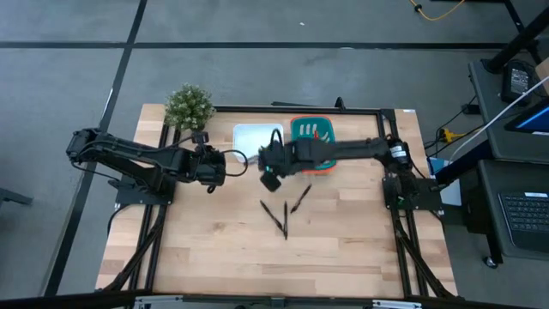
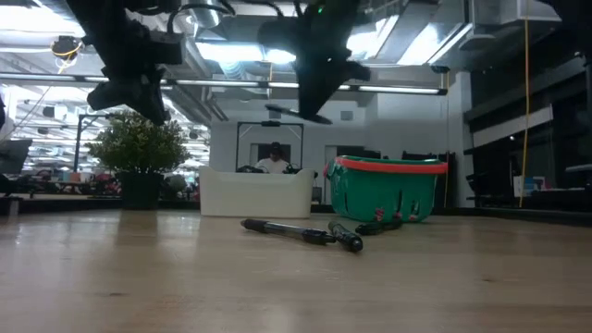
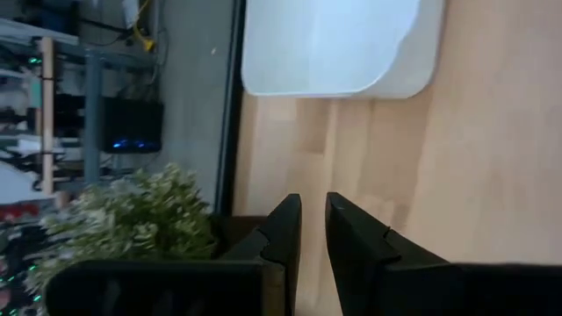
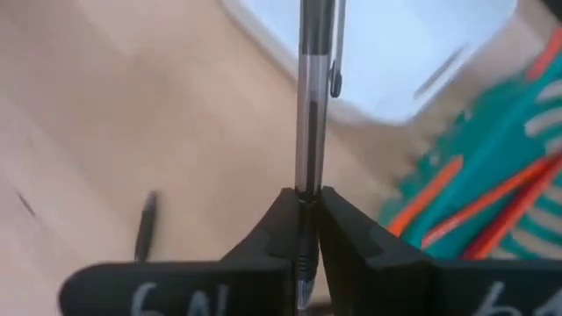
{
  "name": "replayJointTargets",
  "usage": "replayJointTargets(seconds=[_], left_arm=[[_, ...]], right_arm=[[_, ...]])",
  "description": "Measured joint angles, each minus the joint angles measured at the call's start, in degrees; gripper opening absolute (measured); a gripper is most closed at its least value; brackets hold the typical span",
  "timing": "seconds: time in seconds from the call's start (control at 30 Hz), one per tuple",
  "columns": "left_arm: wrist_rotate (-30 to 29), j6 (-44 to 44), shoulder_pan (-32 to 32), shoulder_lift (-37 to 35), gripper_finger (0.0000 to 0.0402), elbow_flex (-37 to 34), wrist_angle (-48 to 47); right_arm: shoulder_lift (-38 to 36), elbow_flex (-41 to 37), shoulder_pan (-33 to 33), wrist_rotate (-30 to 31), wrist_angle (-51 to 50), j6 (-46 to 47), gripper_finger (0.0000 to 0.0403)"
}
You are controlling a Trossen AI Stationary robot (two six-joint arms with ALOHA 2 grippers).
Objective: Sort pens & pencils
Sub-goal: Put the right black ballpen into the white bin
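My right gripper (image 1: 273, 161) hangs above the table's middle, near the white tray (image 1: 257, 137), shut on a dark pen (image 4: 314, 105). In the low view that pen (image 2: 296, 113) shows high above the table. Three more pens (image 1: 285, 216) lie flat on the wood toward the table's near edge. Orange pencils (image 4: 479, 206) lie in the green basket (image 1: 313, 137), to the right of the tray. My left gripper (image 3: 313, 204) waits left of the tray, shut to a thin slit, with nothing between its fingers. My right gripper pinches the pen's clear barrel (image 4: 305, 180) between its two fingers, toward the end away from the clip (image 4: 335, 75). The fingers slant steeply down from above. The pen is lifted clear of the table, and its clip end sticks out toward the white tray.
A potted plant (image 1: 189, 105) stands at the table's far left corner, close to my left arm. Bare wood lies around the loose pens (image 2: 305, 231) and toward the table's near edge. A black frame runs along the table's sides.
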Motion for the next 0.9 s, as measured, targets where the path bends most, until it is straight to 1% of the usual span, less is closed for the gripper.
replayJointTargets(seconds=[0.17,0.23,0.43,0.53,0.67,0.83,0.9], left_arm=[[-0.7,0.0,1.8,0.0,0.0050,0.0,-1.6],[-1.9,0.0,2.8,0.0,0.0050,0.0,-1.5],[-2.2,0.0,4.9,0.0,0.0050,0.0,-1.5],[-2.2,0.0,5.3,0.0,0.0050,0.0,-1.5],[-2.2,0.0,5.5,0.0,0.0050,0.0,-1.4],[-2.2,0.3,5.5,0.0,0.0050,0.0,-1.1],[-2.2,0.5,5.5,0.0,0.0050,0.0,-0.9]], right_arm=[[0.0,0.0,-5.0,-1.5,1.9,-6.1,0.0029],[0.0,0.0,-6.6,-2.5,3.2,-8.1,0.0029],[0.0,0.0,-11.0,-4.7,12.0,-15.4,0.0029],[0.7,0.1,-12.8,-7.3,15.4,-17.3,0.0029],[2.8,0.0,-14.6,-8.9,16.5,-19.5,0.0029],[6.2,0.0,-16.2,-12.9,19.5,-21.5,0.0029],[7.4,0.0,-16.8,-13.3,19.8,-21.9,0.0029]])
